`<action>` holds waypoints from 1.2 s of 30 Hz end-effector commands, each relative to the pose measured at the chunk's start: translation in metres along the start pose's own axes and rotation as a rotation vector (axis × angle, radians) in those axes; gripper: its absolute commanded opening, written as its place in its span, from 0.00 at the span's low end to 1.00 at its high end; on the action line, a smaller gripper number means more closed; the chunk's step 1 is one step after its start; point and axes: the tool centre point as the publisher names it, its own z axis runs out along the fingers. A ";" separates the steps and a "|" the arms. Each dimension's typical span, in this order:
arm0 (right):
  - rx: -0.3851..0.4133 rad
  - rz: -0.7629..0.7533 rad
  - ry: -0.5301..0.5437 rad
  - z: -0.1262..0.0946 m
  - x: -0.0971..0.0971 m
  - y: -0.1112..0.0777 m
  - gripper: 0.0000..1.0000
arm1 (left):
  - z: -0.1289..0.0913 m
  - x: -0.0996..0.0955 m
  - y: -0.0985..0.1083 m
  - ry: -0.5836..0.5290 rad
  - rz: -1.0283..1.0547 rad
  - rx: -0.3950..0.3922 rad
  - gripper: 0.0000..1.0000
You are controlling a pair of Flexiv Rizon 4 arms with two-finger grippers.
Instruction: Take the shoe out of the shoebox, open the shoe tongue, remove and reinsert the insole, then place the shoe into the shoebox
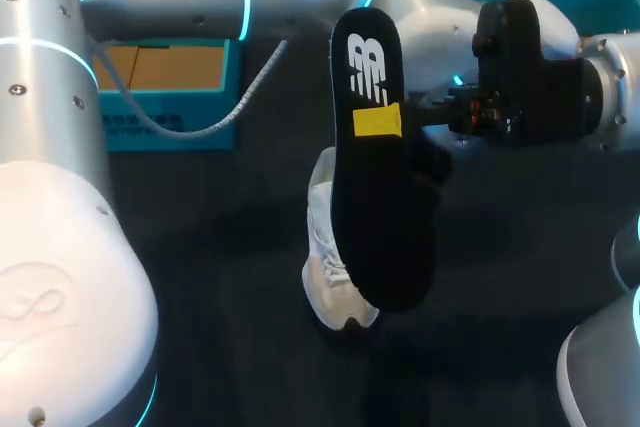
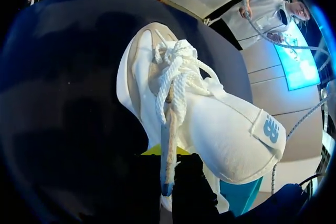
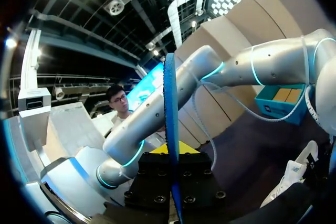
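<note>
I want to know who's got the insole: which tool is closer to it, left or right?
Right. The right tool is shut on the insole, which is held up on end. The left tool is lower, against the white shoe.

The shoe (image 2: 210,124) is white, the insole (image 1: 385,217) black, the shoebox (image 1: 170,132) teal.

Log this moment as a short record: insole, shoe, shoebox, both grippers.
insole: black insole, out of the shoe, held upright in front of it
right gripper: right gripper shut on the insole, which is edge-on between its fingers
shoe: white shoe, laced, outside the shoebox
left gripper: left gripper right at the shoe; grip unclear
shoebox: teal shoebox, far left of the table
</note>
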 end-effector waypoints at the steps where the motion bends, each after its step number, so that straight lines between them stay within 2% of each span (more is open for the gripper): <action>1: -0.011 0.000 -0.011 0.008 0.007 -0.001 0.00 | 0.005 -0.008 -0.005 0.013 -0.003 -0.013 0.00; 13: -0.011 0.000 -0.011 0.008 0.007 -0.001 0.00 | 0.026 -0.021 -0.006 0.046 -0.027 -0.003 0.00; 14: -0.011 0.000 -0.011 0.008 0.007 -0.001 0.00 | 0.026 -0.021 -0.007 0.047 -0.026 -0.003 0.07; 15: -0.011 0.000 -0.011 0.008 0.007 -0.001 0.00 | 0.026 -0.021 -0.007 0.047 -0.026 -0.003 0.43; 16: -0.011 0.000 -0.011 0.008 0.007 -0.001 0.00 | 0.025 -0.020 -0.008 0.046 -0.022 -0.001 0.74; 17: -0.011 0.000 -0.011 0.008 0.007 -0.001 0.00 | 0.024 -0.020 -0.008 0.041 -0.019 0.005 0.90; 18: -0.011 0.000 -0.011 0.008 0.007 -0.001 0.00 | 0.021 -0.018 -0.008 0.034 -0.015 0.014 1.00; 22: -0.011 0.000 -0.011 0.008 0.007 -0.001 0.00 | 0.012 -0.014 -0.006 0.001 -0.005 0.035 1.00; 36: -0.011 0.000 -0.011 0.008 0.007 -0.001 0.00 | -0.039 0.008 0.002 -0.201 -0.084 0.003 1.00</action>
